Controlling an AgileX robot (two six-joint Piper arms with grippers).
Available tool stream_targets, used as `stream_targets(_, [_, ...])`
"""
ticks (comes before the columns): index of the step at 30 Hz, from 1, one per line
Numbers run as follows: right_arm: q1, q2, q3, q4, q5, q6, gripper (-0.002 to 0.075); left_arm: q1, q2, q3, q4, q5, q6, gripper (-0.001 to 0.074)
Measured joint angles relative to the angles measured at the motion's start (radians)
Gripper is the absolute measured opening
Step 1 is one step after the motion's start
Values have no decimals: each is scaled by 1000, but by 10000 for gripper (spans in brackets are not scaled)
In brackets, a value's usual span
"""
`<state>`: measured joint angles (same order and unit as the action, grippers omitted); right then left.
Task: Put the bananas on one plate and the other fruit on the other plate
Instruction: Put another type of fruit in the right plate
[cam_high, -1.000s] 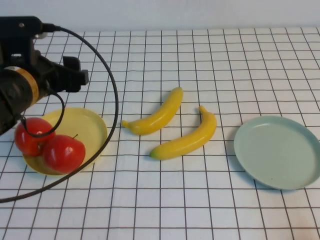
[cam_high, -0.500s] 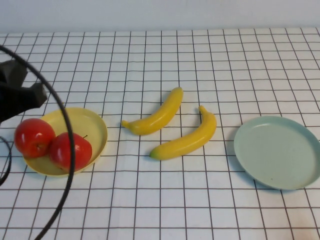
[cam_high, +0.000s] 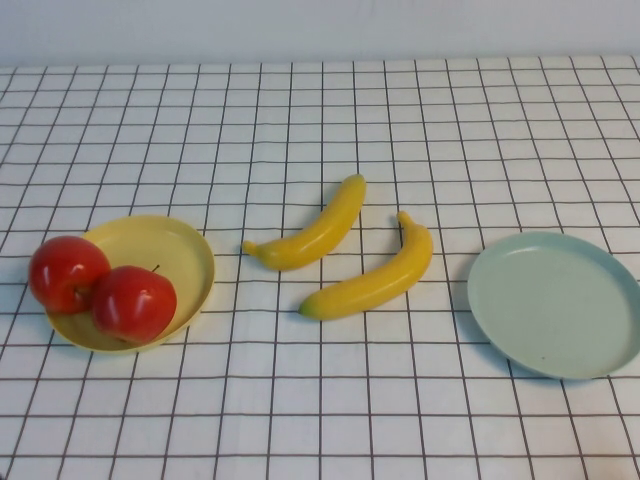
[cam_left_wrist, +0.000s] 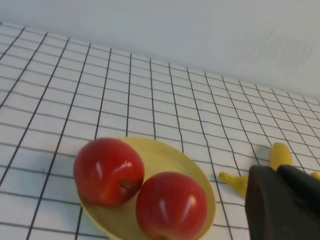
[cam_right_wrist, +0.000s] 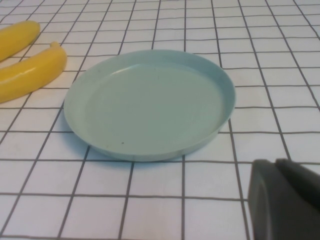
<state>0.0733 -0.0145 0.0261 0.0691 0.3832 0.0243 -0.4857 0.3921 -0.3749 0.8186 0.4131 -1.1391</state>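
- Both end effectors are out of the high view; the left end effector (cam_left_wrist: 285, 200) shows only in its own wrist view as a dark closed pair of fingers, clenched on nothing, drawing back high above the bench, away from the yellow plate (cam_high: 180, 250).
- Right end effector (cam_right_wrist: 287, 197) likewise appears only in its wrist view, clenched and empty, low over the bench near the mint-green plate (cam_high: 555, 305).
- Two red apples (cam_high: 100, 285) sit touching each other on the left part of the yellow plate, at the robot's left; one leans out over the rim.
- Two bananas (cam_high: 345, 250) lie on the bench (cam_high: 320, 420) between the plates, near each other but apart, both angled the same way.
- Mint-green plate holds nothing.
- Judging by this layout, the apple half of the task looks done and the banana half is not yet begun.
- Next move likely calls for an arm to reach the nearer banana (cam_high: 375, 280), with its fingers spread across the curved body near the middle, then carry it to the mint-green plate; the right arm seems better placed.
- Smooth, rounded banana skin may slip in a narrow pinch.
- Bench is covered in a white cloth with a black grid; a plain pale wall rises behind it.
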Motion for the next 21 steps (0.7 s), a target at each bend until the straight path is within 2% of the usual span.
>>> stream_targets(3, [0, 0, 0, 0, 0, 0, -17, 39, -121, 75, -102, 16, 98, -2])
stream_targets(8, [0, 0, 0, 0, 0, 0, -17, 141, -350, 188, -329, 19, 526, -2])
stream_targets(12, [0, 0, 0, 2, -2, 0, -17, 252, -401, 259, -474, -38, 832, -2])
stream_targets(18, [0, 0, 0, 2, -2, 0, -17, 432, -402, 377, -701, -201, 1049, -2])
stream_targets(21, [0, 0, 0, 2, -2, 0, -17, 472, -403, 397, -766, -220, 1105, -2])
